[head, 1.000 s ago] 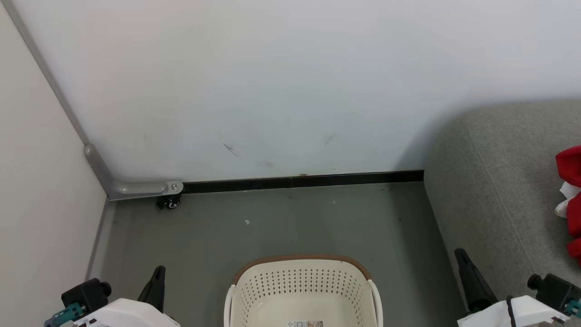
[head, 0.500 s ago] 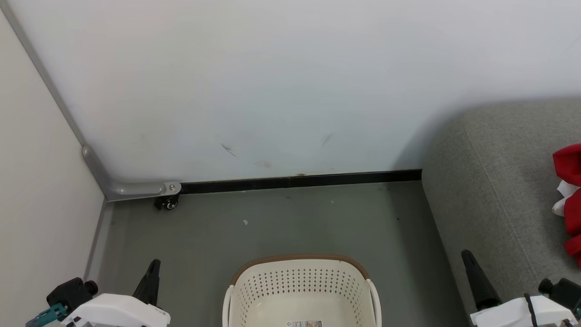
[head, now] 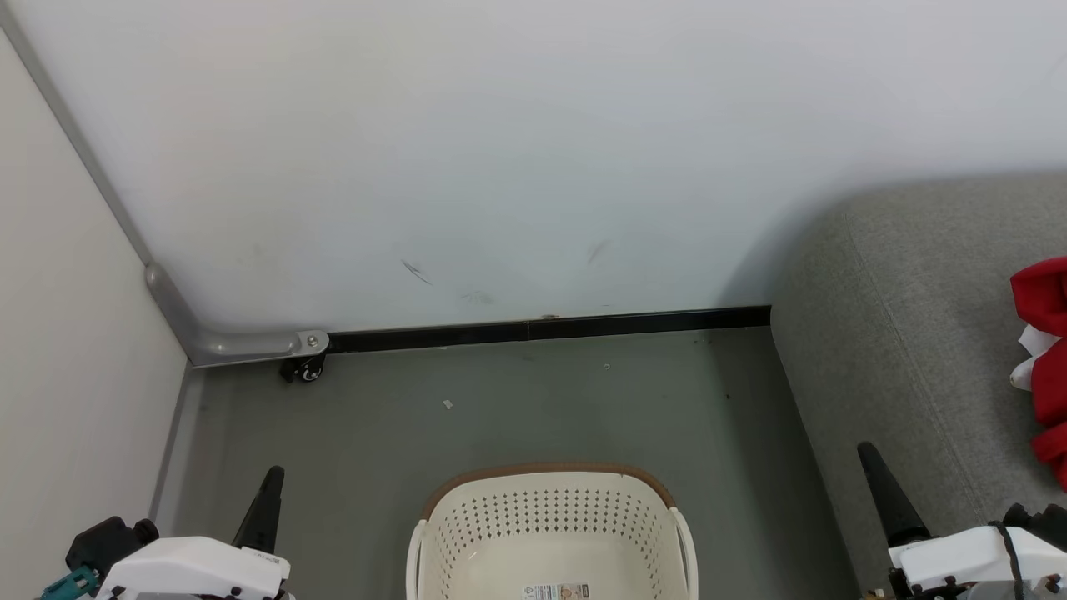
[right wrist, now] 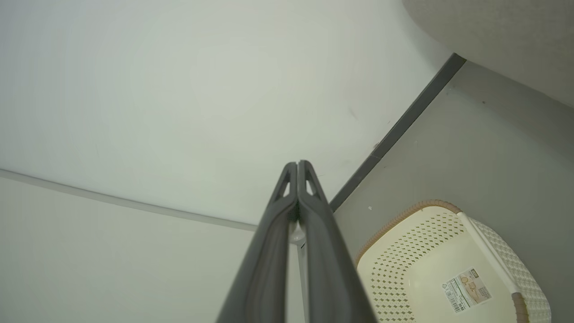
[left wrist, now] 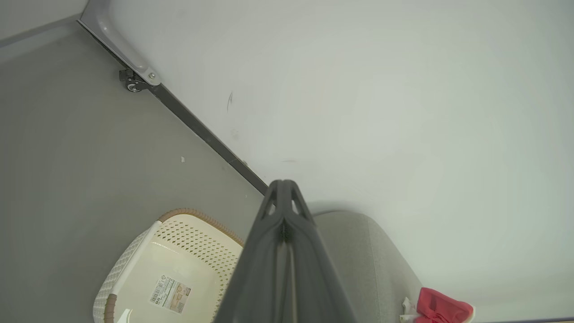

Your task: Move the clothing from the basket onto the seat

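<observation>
- The clothing (head: 1042, 358), red with bits of white, lies bunched on the seat (head: 900, 333), well to the right of the basket (head: 550, 510) and cut off by the edge of the head view.
- The basket stands on the floor with the seat just to its right. What shows of its inside is bare, with only a paper label on the bottom.
- The left gripper (head: 272, 479) hangs to the left of the basket with its fingers pressed together and nothing between them.
- The right gripper (head: 871, 462) hangs to the right of the basket, over the seat's near edge, also closed and empty.
- Judged by its crumpled look, the fabric is light, soft and limp. It would sag and trail from any single pinch, but it is not fragile.
- The best hold is probably a raised fold or the thick bunched part of the heap, pinched deep so that the cloth does not slip out.
- As things lie, the move looks done or nearly so, unless a garment lies in the unseen near end of the basket.
</observation>
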You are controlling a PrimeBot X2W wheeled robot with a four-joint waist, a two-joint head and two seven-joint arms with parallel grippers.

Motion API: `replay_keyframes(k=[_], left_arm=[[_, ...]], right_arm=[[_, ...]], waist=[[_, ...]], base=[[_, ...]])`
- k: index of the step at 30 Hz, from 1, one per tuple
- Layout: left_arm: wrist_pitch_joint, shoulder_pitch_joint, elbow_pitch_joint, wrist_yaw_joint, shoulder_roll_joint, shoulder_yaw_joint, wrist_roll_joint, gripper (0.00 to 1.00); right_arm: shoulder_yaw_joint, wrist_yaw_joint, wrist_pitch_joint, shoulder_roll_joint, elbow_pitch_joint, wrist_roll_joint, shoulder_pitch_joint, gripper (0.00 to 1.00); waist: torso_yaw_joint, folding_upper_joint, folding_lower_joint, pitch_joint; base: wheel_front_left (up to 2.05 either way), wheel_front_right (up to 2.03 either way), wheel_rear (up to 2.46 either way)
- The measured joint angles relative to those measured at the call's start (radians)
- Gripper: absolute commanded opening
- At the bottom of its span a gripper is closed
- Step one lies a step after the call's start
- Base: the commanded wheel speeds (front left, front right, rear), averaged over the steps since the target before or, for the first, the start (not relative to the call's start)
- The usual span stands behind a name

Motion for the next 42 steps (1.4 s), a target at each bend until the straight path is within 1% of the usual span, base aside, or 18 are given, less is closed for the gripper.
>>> replay_keyframes(k=[4, 5, 8, 18, 28, 30, 34, 42], left_arm=[[0.009, 0.000, 0.005, -0.018, -0.015, 0.026, -0.034, 0.00], [0.015, 0.000, 0.007, -0.027, -0.019, 0.038, -0.052, 0.00], [0.019, 0.000, 0.011, -0.045, -0.026, 0.059, -0.074, 0.00], [0.045, 0.000, 0.024, -0.089, -0.054, 0.117, -0.151, 0.00], [0.071, 0.000, 0.038, -0.145, -0.084, 0.183, -0.239, 0.00], [0.077, 0.000, 0.040, -0.150, -0.088, 0.197, -0.254, 0.00], [0.086, 0.000, 0.046, -0.177, -0.104, 0.224, -0.291, 0.00], [0.089, 0.000, 0.052, -0.179, -0.108, 0.232, -0.298, 0.00]], right_arm=[[-0.003, 0.000, 0.012, -0.001, 0.006, 0.062, -0.005, 0.00], [-0.004, 0.000, 0.017, -0.003, 0.009, 0.092, -0.010, 0.00], [-0.008, 0.000, 0.026, -0.005, 0.013, 0.137, -0.020, 0.00], [-0.018, 0.000, 0.049, -0.011, 0.028, 0.273, -0.031, 0.00], [-0.026, 0.000, 0.072, -0.016, 0.038, 0.421, -0.044, 0.00], [-0.027, 0.000, 0.082, -0.017, 0.042, 0.454, -0.051, 0.00], [-0.030, 0.000, 0.093, -0.021, 0.046, 0.512, -0.062, 0.00], [-0.032, 0.000, 0.096, -0.021, 0.050, 0.525, -0.062, 0.00]], waist=[[-0.002, 0.0000, -0.0015, 0.005], [-0.003, 0.0000, -0.0017, 0.006], [-0.004, 0.0000, -0.0021, 0.009], [-0.008, 0.0000, -0.0026, 0.015], [-0.013, 0.0000, -0.0027, 0.020], [-0.014, 0.0000, -0.0028, 0.021], [-0.016, 0.0000, -0.0028, 0.022], [-0.016, 0.0000, -0.0028, 0.023]], base=[[0.00, 0.00, 0.00], [0.00, 0.00, 0.00], [0.00, 0.00, 0.00], [0.00, 0.00, 0.00], [0.00, 0.00, 0.00], [0.00, 0.00, 0.00], [0.00, 0.00, 0.00], [0.00, 0.00, 0.00]])
